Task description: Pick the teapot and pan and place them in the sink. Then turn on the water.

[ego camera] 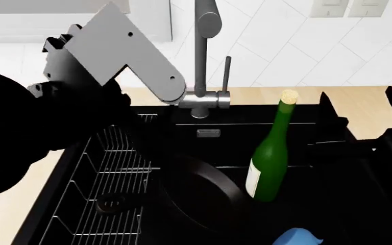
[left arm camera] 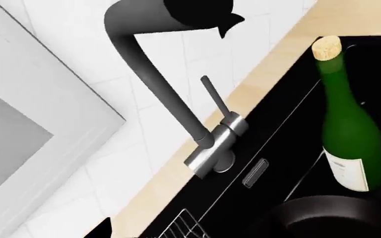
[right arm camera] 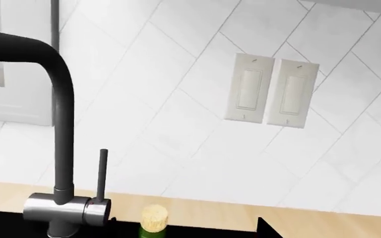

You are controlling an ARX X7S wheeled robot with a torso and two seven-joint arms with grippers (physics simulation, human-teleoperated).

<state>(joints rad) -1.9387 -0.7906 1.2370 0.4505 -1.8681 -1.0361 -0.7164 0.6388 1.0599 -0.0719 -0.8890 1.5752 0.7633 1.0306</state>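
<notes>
Sink (ego camera: 359, 168), black basin set in the light wood countertop (ego camera: 359, 104), fills my head view; wire rack (ego camera: 111, 178) sits along its left side. Pan (ego camera: 203, 196) lies inside it near the middle, handle end resting on the rack. Green bottle (ego camera: 271, 153) stands upright in the basin just right of the pan, corked. Teapot (ego camera: 298, 238) shows only as a blue sliver at the basin's near edge, so I judge both items placed.

Faucet (ego camera: 199, 56) rises from the back rim; its slim lever (ego camera: 226, 74) stands upright beside the neck. No stream visible, so water is not on yet.

Left arm (ego camera: 124, 51) reaches toward the faucet. I cannot tell whether its fingers are spread or closed, or those of the right; neither shows clearly.

Risks: lever is thin, so I could slip past it or push the neck instead. The bottle stands near; a sweeping elbow could topple it onto the pan.

Bottle label (left arm camera: 352, 173) is pale, with no legible print. Two wall switches (right arm camera: 270, 90) are unmarked.
</notes>
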